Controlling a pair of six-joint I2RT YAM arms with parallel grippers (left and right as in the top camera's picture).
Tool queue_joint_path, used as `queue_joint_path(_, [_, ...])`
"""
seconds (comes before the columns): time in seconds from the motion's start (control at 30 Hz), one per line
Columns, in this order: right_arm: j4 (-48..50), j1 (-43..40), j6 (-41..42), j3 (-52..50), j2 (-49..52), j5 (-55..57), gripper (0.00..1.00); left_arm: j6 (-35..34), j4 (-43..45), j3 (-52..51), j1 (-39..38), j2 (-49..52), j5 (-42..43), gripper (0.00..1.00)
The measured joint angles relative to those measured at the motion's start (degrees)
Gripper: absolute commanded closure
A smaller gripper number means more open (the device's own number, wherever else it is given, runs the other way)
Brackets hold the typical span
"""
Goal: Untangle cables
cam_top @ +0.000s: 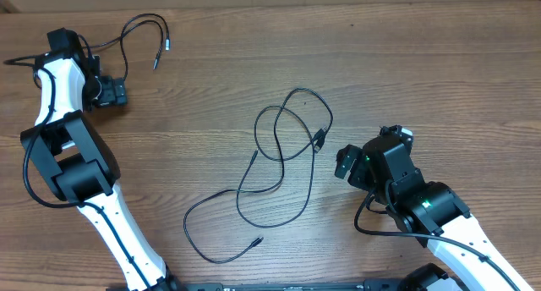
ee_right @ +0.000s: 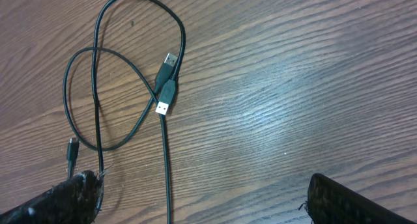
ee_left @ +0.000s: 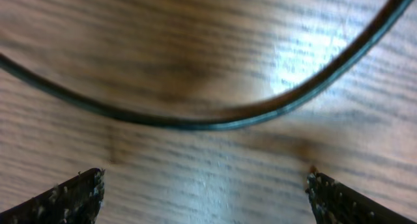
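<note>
Thin black cables lie in crossing loops at the table's middle. Two USB plugs lie side by side there, and a small plug end lies at the front. My right gripper is open just right of the plugs. In the right wrist view the plugs lie ahead of the open jaws, and one strand runs between them. Another thin black cord with silver tips lies at the back left by my open left gripper. In the left wrist view a cord curves ahead of the jaws.
The wooden table fills the view. The left arm's body stands along the left side, and the right arm comes in from the front right. A small plug lies by the right gripper's left finger.
</note>
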Motion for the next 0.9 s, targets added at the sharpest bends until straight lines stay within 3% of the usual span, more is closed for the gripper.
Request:
queue_joint_path(0.63, [0.0, 0.0, 0.0, 0.0, 0.0, 0.0, 0.00, -0.1, 27.1, 0.7, 0.5, 4.6, -4.6, 0.00])
queue_joint_path(0.9, [0.0, 0.0, 0.0, 0.0, 0.0, 0.0, 0.00, -0.7, 33.4, 2.6, 3.0, 7.7, -4.5, 0.00])
